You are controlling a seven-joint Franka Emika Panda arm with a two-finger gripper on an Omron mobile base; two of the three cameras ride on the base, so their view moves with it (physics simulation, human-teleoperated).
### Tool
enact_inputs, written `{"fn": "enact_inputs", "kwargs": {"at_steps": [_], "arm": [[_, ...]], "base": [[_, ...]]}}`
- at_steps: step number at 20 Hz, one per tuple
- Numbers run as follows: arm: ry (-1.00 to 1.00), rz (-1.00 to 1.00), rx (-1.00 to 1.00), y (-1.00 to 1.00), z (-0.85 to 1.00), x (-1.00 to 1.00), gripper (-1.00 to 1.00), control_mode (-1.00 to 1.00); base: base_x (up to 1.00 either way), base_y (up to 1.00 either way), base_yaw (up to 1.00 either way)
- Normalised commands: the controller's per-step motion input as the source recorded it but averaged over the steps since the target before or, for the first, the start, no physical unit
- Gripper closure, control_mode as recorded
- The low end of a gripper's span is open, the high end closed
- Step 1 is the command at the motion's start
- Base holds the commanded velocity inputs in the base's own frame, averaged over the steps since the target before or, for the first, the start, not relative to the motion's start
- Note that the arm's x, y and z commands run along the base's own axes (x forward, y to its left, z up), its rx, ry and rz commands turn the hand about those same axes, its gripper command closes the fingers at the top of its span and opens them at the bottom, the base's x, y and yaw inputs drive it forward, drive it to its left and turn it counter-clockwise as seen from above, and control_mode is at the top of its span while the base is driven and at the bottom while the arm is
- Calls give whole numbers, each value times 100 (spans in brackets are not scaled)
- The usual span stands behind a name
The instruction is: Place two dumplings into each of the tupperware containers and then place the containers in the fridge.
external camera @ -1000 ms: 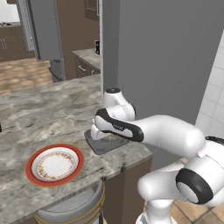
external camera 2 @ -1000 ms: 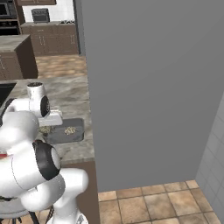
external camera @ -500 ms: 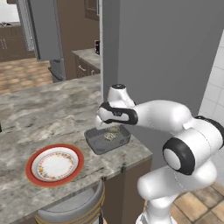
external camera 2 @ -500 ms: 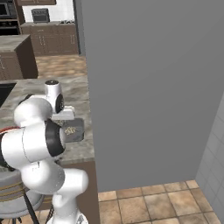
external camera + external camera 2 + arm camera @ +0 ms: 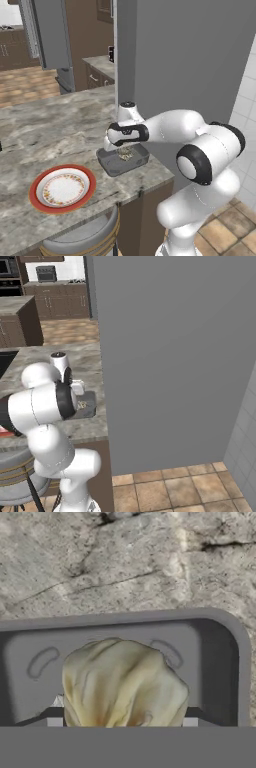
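Marble bench [image 5: 45, 130] carried the tupperware container [image 5: 122, 161], where the pincer [image 5: 121, 722] straddled a dumpling [image 5: 124, 684], jaws wide, so releasing squarely above the tray seemed wisest.

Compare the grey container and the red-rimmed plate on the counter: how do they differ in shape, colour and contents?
The container is rectangular with rounded corners; the plate is round. The container is dark grey all over; the plate has a red rim and a pale patterned middle. The container holds a dumpling, with the hand just above it; the plate holds nothing. Both are shallow and rest flat on the stone counter.
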Motion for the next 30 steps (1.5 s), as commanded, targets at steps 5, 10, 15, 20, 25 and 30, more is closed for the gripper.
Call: {"fn": "enact_inputs", "kwargs": {"at_steps": [5, 10, 15, 20, 25, 30], "arm": [[-3, 0, 0, 0, -46, 22, 100, -100], [-2, 0, -3, 3, -33, 20, 100, -100], [0, 0, -6, 7, -19, 21, 100, -100], [0, 0, -5, 13, -3, 25, -100, -100], [0, -10, 0, 0, 12, 1, -100, -100], [0, -22, 1, 0, 27, -9, -100, -100]], "base": [[0, 0, 0], [0, 0, 0], [0, 0, 0], [0, 0, 0], [0, 0, 0], [0, 0, 0]]}}
